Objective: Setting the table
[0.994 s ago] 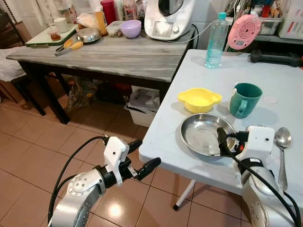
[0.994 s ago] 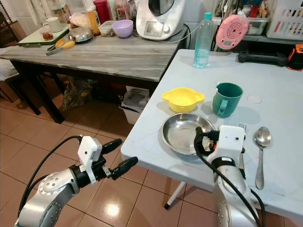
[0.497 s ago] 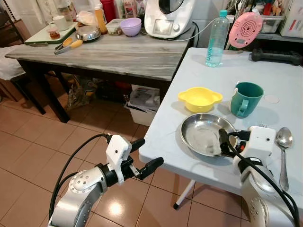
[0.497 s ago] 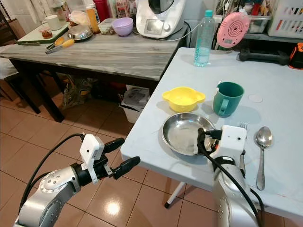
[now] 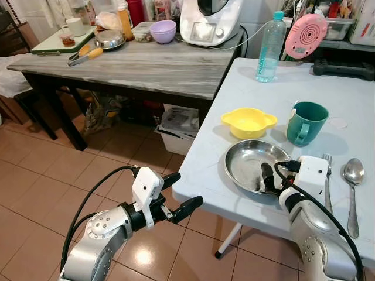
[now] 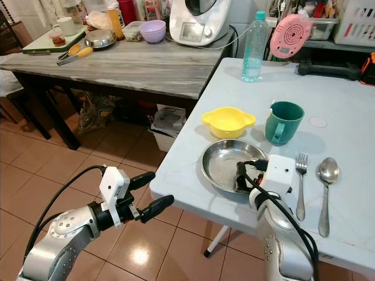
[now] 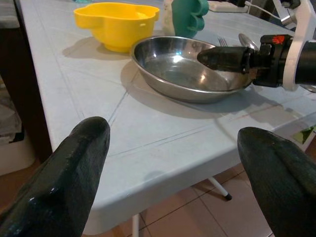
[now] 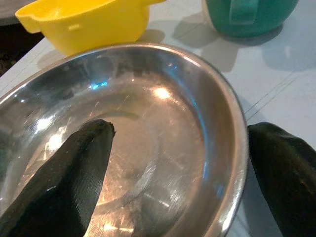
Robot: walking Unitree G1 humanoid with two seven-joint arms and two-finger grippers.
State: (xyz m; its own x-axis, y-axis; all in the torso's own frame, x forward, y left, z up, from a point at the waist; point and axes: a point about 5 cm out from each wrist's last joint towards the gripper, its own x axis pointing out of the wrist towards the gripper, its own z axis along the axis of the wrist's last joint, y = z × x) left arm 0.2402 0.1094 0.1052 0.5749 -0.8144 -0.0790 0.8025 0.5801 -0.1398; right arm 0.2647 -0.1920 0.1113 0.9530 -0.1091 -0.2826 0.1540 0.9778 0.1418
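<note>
The right gripper is spread wide across the near rim of the steel plate, one finger inside, one outside; the plate sits at the white table's near edge; yellow bowl at its 12 o'clock, green mug at 1, fork and spoon at 3; the left gripper hangs spread over the floor at 8.

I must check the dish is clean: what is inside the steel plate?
The steel plate holds no food; one black finger of the right gripper reaches inside. The part beneath that finger is covered.
</note>
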